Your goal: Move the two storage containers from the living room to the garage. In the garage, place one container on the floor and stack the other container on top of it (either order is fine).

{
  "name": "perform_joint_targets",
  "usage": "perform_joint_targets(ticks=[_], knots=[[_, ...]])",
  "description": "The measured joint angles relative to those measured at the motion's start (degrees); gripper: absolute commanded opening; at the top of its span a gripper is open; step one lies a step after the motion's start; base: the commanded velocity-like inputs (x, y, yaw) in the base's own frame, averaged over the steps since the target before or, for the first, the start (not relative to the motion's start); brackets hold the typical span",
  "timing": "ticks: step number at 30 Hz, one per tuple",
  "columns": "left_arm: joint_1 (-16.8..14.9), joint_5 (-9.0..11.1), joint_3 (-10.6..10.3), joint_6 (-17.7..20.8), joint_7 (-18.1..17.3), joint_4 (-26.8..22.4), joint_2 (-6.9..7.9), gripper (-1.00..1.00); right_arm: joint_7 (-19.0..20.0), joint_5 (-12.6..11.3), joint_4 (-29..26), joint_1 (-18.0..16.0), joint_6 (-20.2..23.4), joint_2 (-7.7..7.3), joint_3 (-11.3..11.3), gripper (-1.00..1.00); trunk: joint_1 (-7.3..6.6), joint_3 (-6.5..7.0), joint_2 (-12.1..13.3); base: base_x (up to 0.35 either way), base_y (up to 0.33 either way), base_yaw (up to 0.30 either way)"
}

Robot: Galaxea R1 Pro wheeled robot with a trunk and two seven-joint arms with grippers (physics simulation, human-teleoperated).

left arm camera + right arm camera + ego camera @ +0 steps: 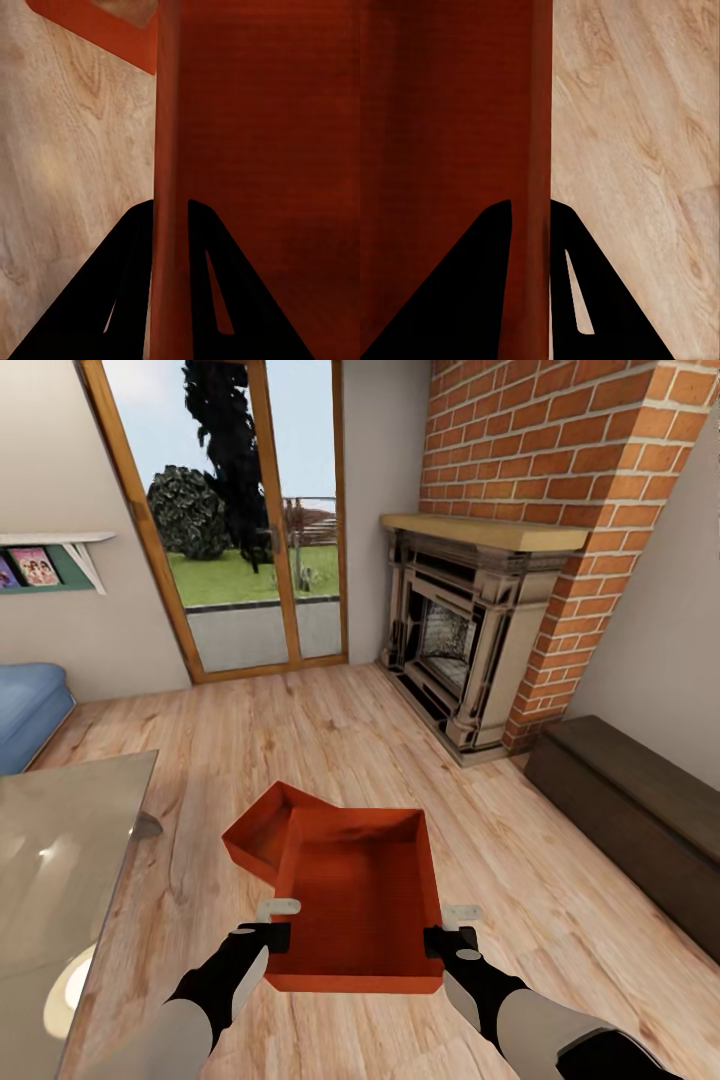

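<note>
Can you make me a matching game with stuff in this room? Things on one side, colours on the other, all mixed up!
Things:
1. nearer storage container
2. sofa
3. fireplace chimney wall
4. bench

Colours or looks:
A. blue
B. dark brown
C. orange-red, with a gripper clamped on each side wall
D. red brick

Pairs: 1-C, 2-A, 3-D, 4-B.

The left gripper and right gripper each pinch a wall of that container.
</note>
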Motion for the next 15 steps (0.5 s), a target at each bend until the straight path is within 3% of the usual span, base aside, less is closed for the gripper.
perform_joint_targets(ticks=[15], knots=[[0.0,0.0,0.0,0.0,0.0,0.0,0.00,-1.00,0.0,0.0,0.0,0.0,0.0,0.01,0.0,-1.00,0.00,1.35,0.0,0.000,0.000,0.000]])
